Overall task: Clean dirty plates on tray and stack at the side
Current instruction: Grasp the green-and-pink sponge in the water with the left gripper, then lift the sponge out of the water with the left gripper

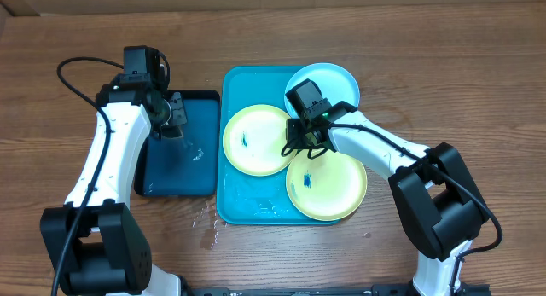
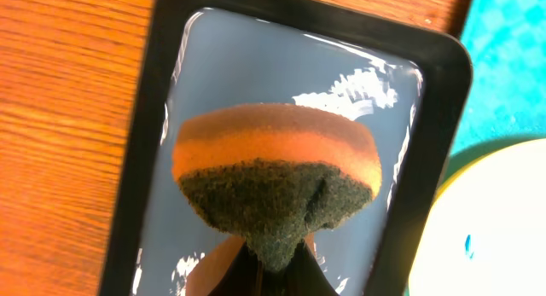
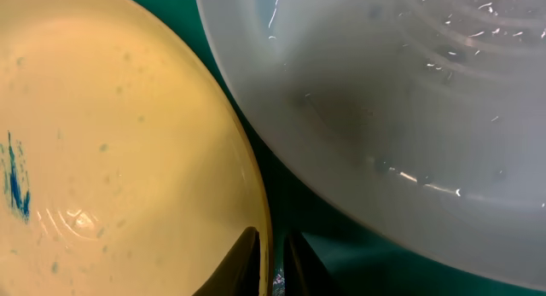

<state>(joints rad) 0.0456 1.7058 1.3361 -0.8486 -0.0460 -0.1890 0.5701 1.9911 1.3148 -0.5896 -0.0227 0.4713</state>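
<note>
Pinching the thin rim suits this light, stiff, likely slippery round yellow-green plastic plate, where the right gripper sits clamped; the left gripper clamps an orange foam sponge.

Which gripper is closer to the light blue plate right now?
Right. The right gripper sits over the turquoise tray, close beside the light blue plate. The left gripper holds the sponge over the dark blue tray.

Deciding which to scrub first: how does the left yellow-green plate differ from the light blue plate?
The left yellow-green plate carries a blue smear; the light blue plate shows none. The right gripper pinches the yellow-green plate's rim; the blue plate is ungripped. Both are round, lying in the turquoise tray.
</note>
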